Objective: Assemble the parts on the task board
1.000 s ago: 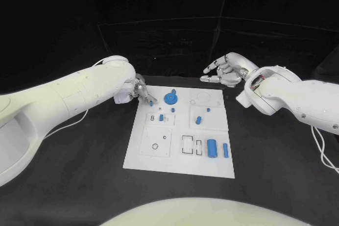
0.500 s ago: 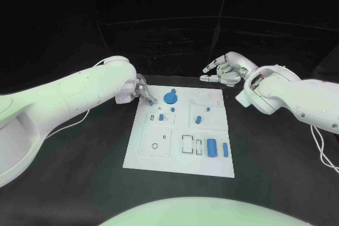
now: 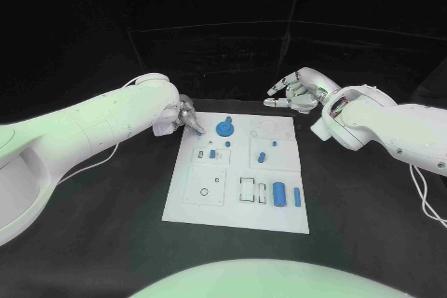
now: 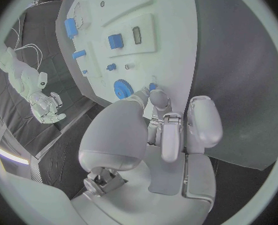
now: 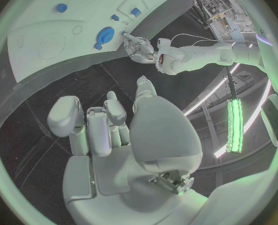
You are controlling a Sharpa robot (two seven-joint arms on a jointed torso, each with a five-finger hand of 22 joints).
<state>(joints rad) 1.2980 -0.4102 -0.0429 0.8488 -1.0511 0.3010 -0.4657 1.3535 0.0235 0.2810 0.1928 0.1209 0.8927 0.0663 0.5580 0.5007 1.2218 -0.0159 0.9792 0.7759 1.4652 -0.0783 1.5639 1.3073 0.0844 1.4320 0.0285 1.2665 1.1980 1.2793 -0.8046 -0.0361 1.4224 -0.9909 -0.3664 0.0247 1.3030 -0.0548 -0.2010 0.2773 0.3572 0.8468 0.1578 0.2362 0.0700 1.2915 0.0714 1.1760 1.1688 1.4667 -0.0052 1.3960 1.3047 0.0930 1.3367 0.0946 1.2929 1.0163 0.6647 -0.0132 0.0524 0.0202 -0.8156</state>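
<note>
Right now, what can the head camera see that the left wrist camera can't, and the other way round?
Head view alone: the whole task board, down to its near edge, with the long blue cylinder lying beside a thinner blue peg. Left wrist view alone: the left hand from behind, a small blue part at its fingers. Both: the blue gear and the right hand.

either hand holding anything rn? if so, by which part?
Left hand pinches a small blue part at the task board's far left corner; the grip point is hidden by its fingertips. Right hand holds nothing, hovering off the board.
</note>
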